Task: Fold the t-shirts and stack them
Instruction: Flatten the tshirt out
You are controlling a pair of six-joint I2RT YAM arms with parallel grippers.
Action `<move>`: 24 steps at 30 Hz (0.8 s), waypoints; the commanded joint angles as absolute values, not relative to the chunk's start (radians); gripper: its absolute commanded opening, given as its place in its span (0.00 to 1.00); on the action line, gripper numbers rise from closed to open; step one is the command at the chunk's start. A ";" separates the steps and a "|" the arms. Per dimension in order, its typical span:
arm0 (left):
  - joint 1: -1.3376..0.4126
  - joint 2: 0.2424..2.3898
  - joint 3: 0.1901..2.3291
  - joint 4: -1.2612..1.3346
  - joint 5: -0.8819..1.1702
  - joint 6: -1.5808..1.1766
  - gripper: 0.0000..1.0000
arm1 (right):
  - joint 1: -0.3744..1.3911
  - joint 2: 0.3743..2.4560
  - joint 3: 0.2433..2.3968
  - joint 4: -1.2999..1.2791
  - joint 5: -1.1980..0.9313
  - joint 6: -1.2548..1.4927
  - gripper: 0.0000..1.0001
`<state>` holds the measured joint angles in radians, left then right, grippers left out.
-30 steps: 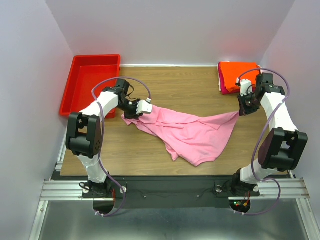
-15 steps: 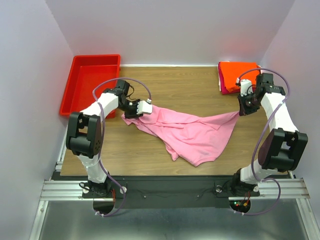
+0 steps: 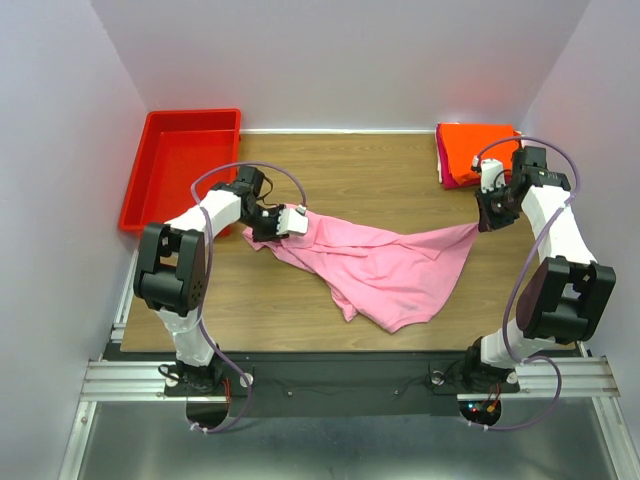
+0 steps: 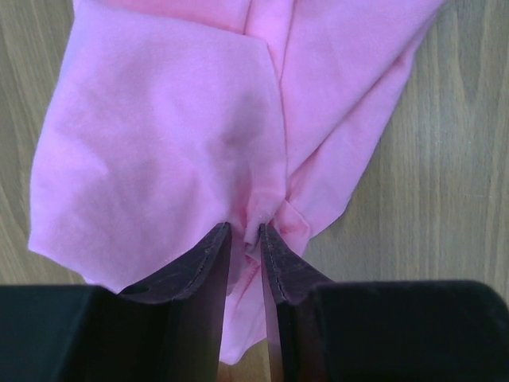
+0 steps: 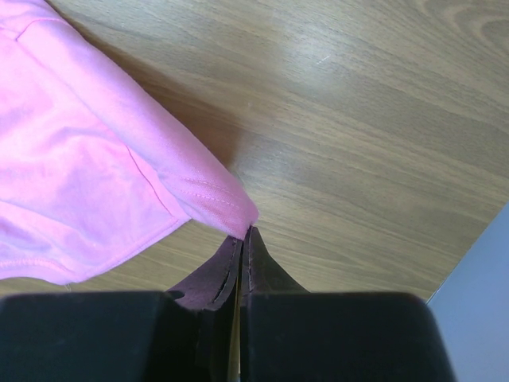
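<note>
Light pink t-shirt (image 3: 385,265) lies crumpled across the wooden table (image 3: 380,175), its near folds hiding its outline. Left gripper (image 4: 245,235) pinches a bunched fold at the shirt's left end; right gripper (image 5: 241,239) is clamped on the hem corner at the right. Far right, the folded orange t-shirt (image 3: 475,145) covers most of a darker pink-red one (image 3: 447,178). Far left stands a red tray (image 3: 180,165).

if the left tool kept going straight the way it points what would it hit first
The pink t-shirt: the left tool already has a bunched fold of it between its fingers, and more cloth lies directly ahead, probably with the wooden table beneath.
</note>
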<state>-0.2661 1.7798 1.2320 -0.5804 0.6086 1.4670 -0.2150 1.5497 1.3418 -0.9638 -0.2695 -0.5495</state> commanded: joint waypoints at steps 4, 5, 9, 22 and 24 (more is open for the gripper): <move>-0.276 1.781 1.210 -0.581 0.612 1.486 0.34 | -0.212 1.514 1.336 -0.953 -0.265 -0.555 0.01; -0.275 1.786 1.210 -0.580 0.608 1.485 0.34 | -0.212 1.513 1.336 -0.951 -0.264 -0.555 0.01; -0.275 1.784 1.210 -0.583 0.607 1.488 0.33 | -0.210 1.511 1.336 -0.953 -0.264 -0.555 0.01; -0.132 1.700 1.462 -0.719 0.752 1.296 0.00 | -0.212 1.514 1.430 -0.950 -0.233 -0.546 0.01; -0.101 1.692 1.523 -0.747 0.778 1.262 0.00 | -0.213 1.526 1.482 -0.950 -0.230 -0.545 0.01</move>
<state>-0.1459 1.7767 1.4113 -0.6724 0.6846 1.3472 -0.2150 1.5482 1.3685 -0.9657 -0.2451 -0.5488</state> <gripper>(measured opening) 0.022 0.021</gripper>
